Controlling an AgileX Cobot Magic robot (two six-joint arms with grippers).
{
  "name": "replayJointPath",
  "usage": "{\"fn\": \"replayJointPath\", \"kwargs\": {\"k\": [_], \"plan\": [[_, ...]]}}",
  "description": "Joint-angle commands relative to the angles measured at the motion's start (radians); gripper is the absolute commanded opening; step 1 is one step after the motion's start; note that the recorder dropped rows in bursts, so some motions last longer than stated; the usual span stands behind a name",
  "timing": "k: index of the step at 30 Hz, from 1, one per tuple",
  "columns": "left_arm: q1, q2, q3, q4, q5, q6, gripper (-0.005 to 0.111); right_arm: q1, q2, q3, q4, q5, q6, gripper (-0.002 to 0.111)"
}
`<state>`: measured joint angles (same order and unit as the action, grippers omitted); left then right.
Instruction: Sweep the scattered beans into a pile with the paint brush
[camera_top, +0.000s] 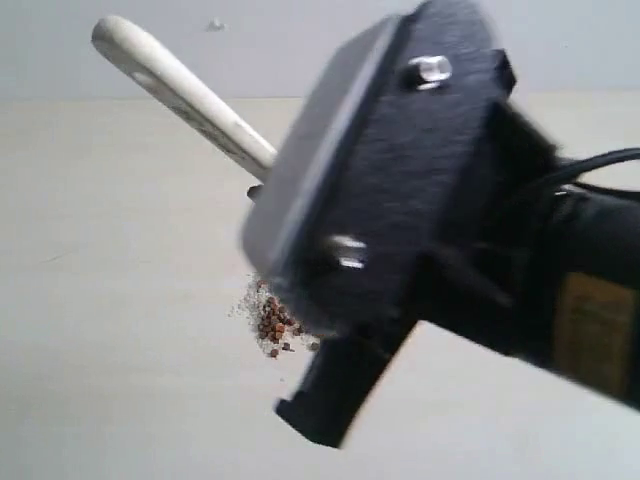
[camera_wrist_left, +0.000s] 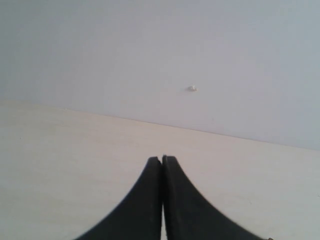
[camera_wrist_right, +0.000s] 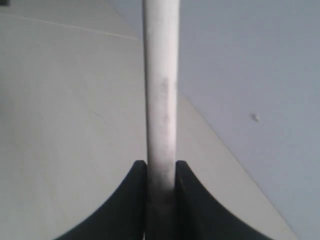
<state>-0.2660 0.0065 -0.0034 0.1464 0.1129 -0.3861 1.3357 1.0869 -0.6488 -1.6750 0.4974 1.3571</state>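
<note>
**Inspector:** Left side first. State of the left end effector (camera_wrist_left: 162, 161)?

**Assessor:** Its two black fingers are pressed together, tip to tip. It sits over the pale surface (camera_wrist_left: 60, 165). Beyond that stands a grey-blue wall (camera_wrist_left: 125, 45) with one small white speck (camera_wrist_left: 192, 88). The exterior view does not show this end effector.

**Inspector:** Moving right. The paint brush?

**Assessor:** The paint brush (camera_top: 180, 90) is tilted, with its pale rounded handle end rising toward the far left, off the surface. The ferrule and bristles are hidden behind the right arm's housing.

**Inspector:** Location of the beans?

**Assessor:** The beans (camera_top: 272, 322) lie in one small, tight, reddish-brown cluster on the surface, near the middle of the scene. Fine whitish crumbs (camera_top: 245, 300) sit along its left edge. The right edge of the cluster runs under the arm's outline. I cannot tell whether the bristles touch it.

**Inspector:** And the right end effector (camera_wrist_right: 161, 167)?

**Assessor:** It is pinching the paint brush by the handle, with one black finger against each side. The handle runs straight out from between them. The right arm (camera_top: 450, 200) fills the right half of the exterior view, close to the camera and blurred.
</note>
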Motion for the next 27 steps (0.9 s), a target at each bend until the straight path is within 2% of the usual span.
{"fn": "replayJointPath", "kwargs": {"k": [1,6,14,20,24,27], "plan": [[-0.006,-0.007,0.003,0.005,-0.003,-0.007,0.000,-0.105,-0.217,0.043,-0.033,-0.274,-0.105,0.000],[-0.006,-0.007,0.003,0.005,-0.003,-0.007,0.000,-0.209,-0.332,0.039,-0.069,-0.296,-0.134,0.000],[-0.006,-0.007,0.003,0.005,-0.003,-0.007,0.000,-0.325,-0.254,0.033,-0.069,-0.225,-0.185,0.000],[-0.006,-0.007,0.003,0.005,-0.003,-0.007,0.000,-0.335,-0.146,0.033,-0.069,0.006,-0.170,0.000],[-0.006,-0.007,0.003,0.005,-0.003,-0.007,0.000,-0.335,-0.143,0.033,-0.069,-0.103,0.064,0.000],[-0.006,-0.007,0.003,0.005,-0.003,-0.007,0.000,-0.335,-0.128,0.033,-0.069,-0.194,0.074,0.000]]}}
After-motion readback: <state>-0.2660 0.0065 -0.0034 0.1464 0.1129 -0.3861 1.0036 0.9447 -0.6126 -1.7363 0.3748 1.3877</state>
